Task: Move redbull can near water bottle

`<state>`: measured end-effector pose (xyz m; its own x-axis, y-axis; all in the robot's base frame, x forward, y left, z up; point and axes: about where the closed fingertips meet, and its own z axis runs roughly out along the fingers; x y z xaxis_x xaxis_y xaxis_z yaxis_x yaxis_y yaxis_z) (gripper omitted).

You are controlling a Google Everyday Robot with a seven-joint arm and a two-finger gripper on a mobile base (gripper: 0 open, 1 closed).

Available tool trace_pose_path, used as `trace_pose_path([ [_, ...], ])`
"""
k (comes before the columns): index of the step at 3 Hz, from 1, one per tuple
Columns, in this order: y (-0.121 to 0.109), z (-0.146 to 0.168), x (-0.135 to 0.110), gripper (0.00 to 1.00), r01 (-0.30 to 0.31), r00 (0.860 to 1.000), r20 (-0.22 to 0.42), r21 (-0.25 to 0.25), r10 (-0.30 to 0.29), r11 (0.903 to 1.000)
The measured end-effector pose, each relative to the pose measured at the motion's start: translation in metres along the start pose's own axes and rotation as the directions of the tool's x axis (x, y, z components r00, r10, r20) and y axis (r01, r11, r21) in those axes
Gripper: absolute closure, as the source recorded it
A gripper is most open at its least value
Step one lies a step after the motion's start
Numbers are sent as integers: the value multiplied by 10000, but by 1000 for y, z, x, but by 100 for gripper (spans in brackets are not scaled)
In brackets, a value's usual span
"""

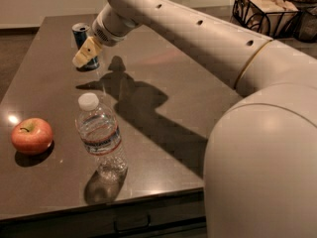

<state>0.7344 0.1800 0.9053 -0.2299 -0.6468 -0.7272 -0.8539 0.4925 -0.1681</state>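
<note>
The redbull can (80,34), blue and silver, stands upright at the far left of the dark table (188,78). The water bottle (100,138), clear with a white cap and a label band, stands upright near the table's front edge, well apart from the can. My gripper (85,52) is at the can, in front of its middle and lower left side in this view, and hides part of its body. My white arm reaches across from the right.
A red apple (32,136) lies to the left of the bottle near the front left edge. A black wire basket (265,10) with things in it stands on the table at the back right. The arm's shadow falls across the table's middle.
</note>
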Motion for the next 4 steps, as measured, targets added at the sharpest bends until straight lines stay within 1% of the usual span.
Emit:
trace_pose_path([
  [2,-13,13,-22,0,-72,9987,502,-1,72,10000],
  [3,-19,18,-28,0,-43,9983,580,-45,45,10000],
  [4,-21,19,-34,2,-12,9975,705,-270,31,9996],
])
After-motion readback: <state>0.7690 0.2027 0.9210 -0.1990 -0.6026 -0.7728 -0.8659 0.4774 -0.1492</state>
